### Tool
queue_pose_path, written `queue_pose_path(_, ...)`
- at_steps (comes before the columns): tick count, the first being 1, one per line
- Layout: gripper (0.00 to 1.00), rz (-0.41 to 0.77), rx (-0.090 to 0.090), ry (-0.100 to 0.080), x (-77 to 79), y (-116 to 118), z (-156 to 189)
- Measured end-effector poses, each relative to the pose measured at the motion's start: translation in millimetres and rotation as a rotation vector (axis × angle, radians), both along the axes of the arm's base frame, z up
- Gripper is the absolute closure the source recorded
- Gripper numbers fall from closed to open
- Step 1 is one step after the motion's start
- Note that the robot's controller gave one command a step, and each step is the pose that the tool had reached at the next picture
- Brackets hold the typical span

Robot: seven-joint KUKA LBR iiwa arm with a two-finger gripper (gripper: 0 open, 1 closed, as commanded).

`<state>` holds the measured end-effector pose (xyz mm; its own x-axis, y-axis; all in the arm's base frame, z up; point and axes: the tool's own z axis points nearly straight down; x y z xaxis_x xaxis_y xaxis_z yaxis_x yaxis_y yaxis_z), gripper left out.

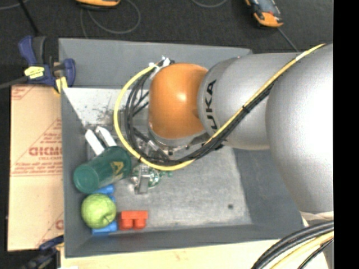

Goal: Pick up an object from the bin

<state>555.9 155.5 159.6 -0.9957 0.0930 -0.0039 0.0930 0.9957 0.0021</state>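
My gripper [143,180] pokes out from under the arm's orange cover, low in the left half of the bin. It sits right beside the open end of a dark green cup [100,170] that lies on its side with yellow lettering. Whether it touches the cup I cannot tell. A green apple [99,210] rests just below the cup, in the bin's lower left corner. A red block [133,219] lies to the apple's right, below the gripper. A blue piece [106,227] peeks out under the apple.
Two white oblong pieces [97,139] lie against the left wall above the cup. The arm and its orange cover hang over the bin's middle and hide what is beneath. Bare grey floor shows in the lower right part of the bin.
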Motion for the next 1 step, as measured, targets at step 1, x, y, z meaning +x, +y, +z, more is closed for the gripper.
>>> queue_pose_path(1,0.0,0.025,-0.003,0.0,2.5,-21.9,-23.6)
